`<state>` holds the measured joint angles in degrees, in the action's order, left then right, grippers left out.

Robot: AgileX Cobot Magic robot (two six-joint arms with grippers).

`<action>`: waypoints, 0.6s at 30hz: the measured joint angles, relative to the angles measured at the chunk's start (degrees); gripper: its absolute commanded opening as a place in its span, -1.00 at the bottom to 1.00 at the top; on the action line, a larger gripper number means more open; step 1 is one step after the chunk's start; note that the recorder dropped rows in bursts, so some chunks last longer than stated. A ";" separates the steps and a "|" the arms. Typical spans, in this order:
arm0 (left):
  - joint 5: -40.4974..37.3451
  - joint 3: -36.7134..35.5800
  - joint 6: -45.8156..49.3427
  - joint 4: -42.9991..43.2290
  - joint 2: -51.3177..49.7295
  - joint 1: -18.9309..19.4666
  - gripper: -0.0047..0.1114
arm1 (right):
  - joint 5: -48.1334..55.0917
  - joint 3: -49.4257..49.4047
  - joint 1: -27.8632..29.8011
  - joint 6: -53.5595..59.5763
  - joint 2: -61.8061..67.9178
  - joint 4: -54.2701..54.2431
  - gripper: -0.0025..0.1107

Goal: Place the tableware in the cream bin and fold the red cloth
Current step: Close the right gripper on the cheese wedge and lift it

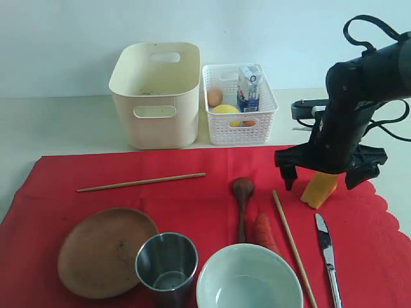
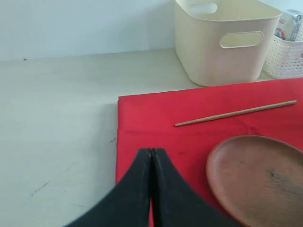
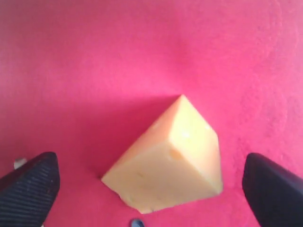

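Across the unfolded red cloth (image 1: 192, 199) lie plate (image 1: 106, 251) at 7 o'clock, cup (image 1: 167, 262) and bowl (image 1: 249, 282) at 6, spoon (image 1: 243, 192), one chopstick, knife (image 1: 326, 247) at 5, the other chopstick at 8; bin (image 1: 154, 122) at 11 seemingly empty; right gripper (image 1: 322, 181) spread wide over cheese (image 3: 168, 161) at 3, left gripper (image 2: 151, 156) pressed together, empty; nothing done.

The bin (image 1: 154, 131) stands left of the basket (image 1: 239, 131), behind the cloth (image 1: 192, 200). On the cloth, the cup (image 1: 166, 262) sits between the plate (image 1: 106, 251) and the bowl (image 1: 249, 279).

Your counter (image 1: 58, 122): pale, off-white top. Directly on it you have: red cloth (image 1: 192, 199), spread flat; cream bin (image 1: 157, 122), behind the cloth; white lattice basket (image 1: 237, 125), just beside the bin.
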<state>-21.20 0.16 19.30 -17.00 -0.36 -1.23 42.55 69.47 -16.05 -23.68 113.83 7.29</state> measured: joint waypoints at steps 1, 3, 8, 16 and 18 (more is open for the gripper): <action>0.00 0.00 0.00 0.00 0.00 0.00 -0.92 | -1.00 0.00 0.00 -1.03 0.25 0.00 0.84; 0.00 0.00 0.00 0.00 0.00 0.00 -0.92 | -2.92 0.00 0.00 -3.64 0.86 0.00 0.84; 0.00 0.00 0.00 0.00 0.00 0.00 -0.92 | -4.46 -0.22 0.00 -3.90 2.26 0.00 0.43; 0.00 0.00 0.00 0.00 0.00 0.00 -0.92 | -5.40 -0.22 0.00 0.58 2.48 0.00 -0.41; 0.00 0.00 0.00 0.00 0.00 0.00 -0.92 | -6.02 -0.22 0.00 1.03 2.48 0.00 -0.72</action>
<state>-21.20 0.16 19.30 -17.00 -0.36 -1.23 36.52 69.25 -16.05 -22.65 116.32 7.29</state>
